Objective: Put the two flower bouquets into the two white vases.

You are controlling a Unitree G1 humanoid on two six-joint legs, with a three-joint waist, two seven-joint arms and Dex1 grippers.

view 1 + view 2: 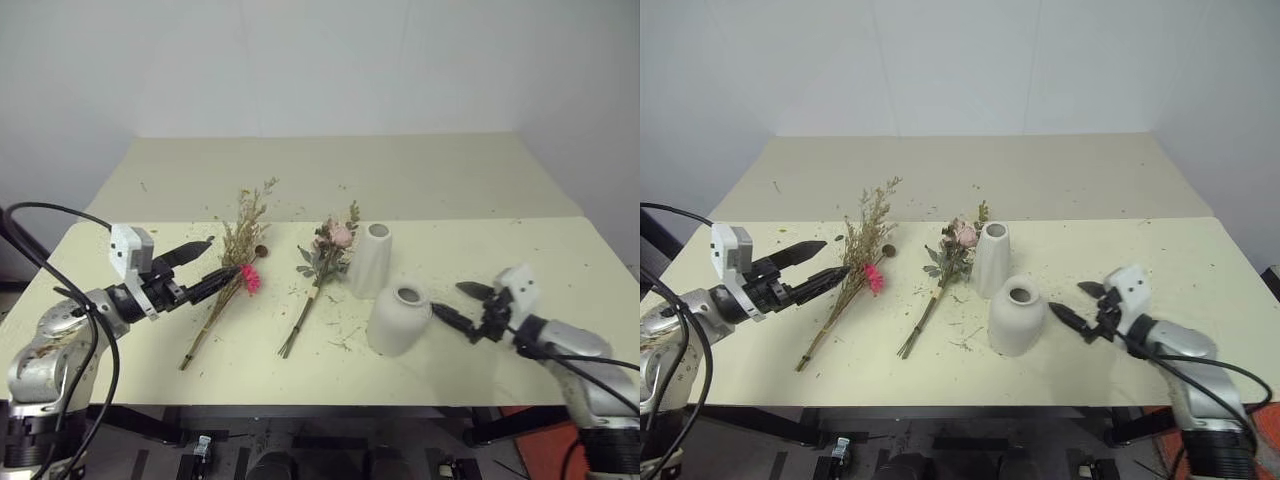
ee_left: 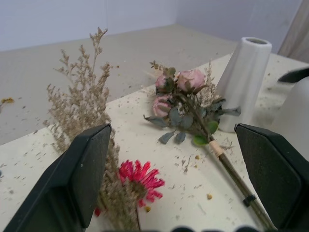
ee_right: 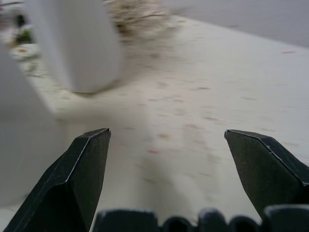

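Both bouquets lie flat on the bench [image 1: 520, 370], nothing in a vase yet. The left claw [image 1: 212, 262] stands wide and empty, level, its tips just beside the magenta daisy of the dried grass bunch [image 1: 232, 275]. The rose bouquet [image 1: 322, 272] lies beyond that, touching or nearly touching the tall vase [image 1: 371, 259]. The right claw [image 1: 455, 303] is also spread and empty, just beside the squat vase [image 1: 399, 319].

The risk I see: the left claw is lined up on the brittle heads, not the stems, so closing there could crush or shed them. The right claw, this close, could nudge the squat vase over, and that one might knock the tall vase.
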